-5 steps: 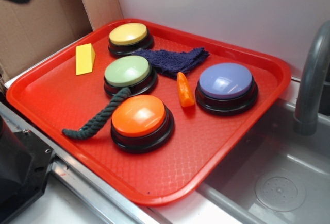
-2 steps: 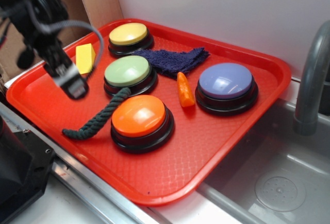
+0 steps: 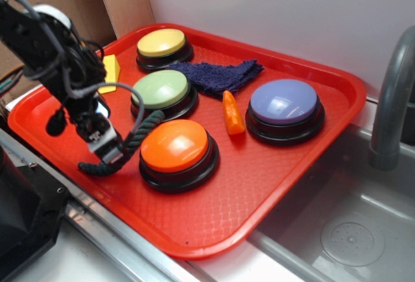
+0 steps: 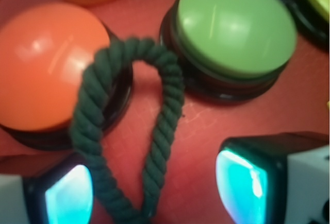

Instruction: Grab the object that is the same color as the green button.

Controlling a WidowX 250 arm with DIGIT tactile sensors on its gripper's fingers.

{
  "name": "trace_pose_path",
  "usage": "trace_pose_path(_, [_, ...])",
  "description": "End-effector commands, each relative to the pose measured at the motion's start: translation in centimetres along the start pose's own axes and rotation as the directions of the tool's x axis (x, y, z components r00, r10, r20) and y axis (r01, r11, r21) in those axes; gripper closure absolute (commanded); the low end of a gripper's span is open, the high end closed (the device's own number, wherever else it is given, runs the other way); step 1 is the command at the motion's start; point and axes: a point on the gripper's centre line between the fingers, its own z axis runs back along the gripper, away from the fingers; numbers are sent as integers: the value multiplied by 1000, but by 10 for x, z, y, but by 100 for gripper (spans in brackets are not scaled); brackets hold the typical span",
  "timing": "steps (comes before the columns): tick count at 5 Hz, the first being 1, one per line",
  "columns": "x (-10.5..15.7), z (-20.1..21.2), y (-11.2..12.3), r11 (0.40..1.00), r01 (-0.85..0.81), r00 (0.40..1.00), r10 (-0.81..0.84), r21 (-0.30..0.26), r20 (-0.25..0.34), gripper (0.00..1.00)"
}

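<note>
Lying on the red plastic tray (image 3: 272, 185): a dark green twisted rope (image 4: 160, 147), bent into a loop between the round orange dome button (image 3: 175, 146) and the round pale green dome button (image 3: 159, 90), touching the orange one's black base. Hanging low over the rope's near end: the black pincer (image 3: 110, 151), spread wide, one finger (image 4: 69, 193) on each side of the rope, not pinching. Further behind: yellow dome button (image 3: 161, 42), dark blue cloth (image 3: 217, 74), small orange pepper-shaped piece (image 3: 232, 113), lavender-blue dome button (image 3: 284, 102), yellow wedge block (image 3: 111, 71).
</note>
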Motion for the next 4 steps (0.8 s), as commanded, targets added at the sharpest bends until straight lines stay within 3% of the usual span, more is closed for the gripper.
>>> trace_pose_path(1, [4,-25,-16,996,84,996,-84,-32,-1,0])
trace_pose_path(2, [2,-28,-17,998,65,998,-65,-25,-1,0])
trace_pose_path(3, [2,-29,-15,1000,20,1000,-20,9,3,100])
trace_pose_path(4, [3,-27,-9,1000,-9,1000,8,23,9,100])
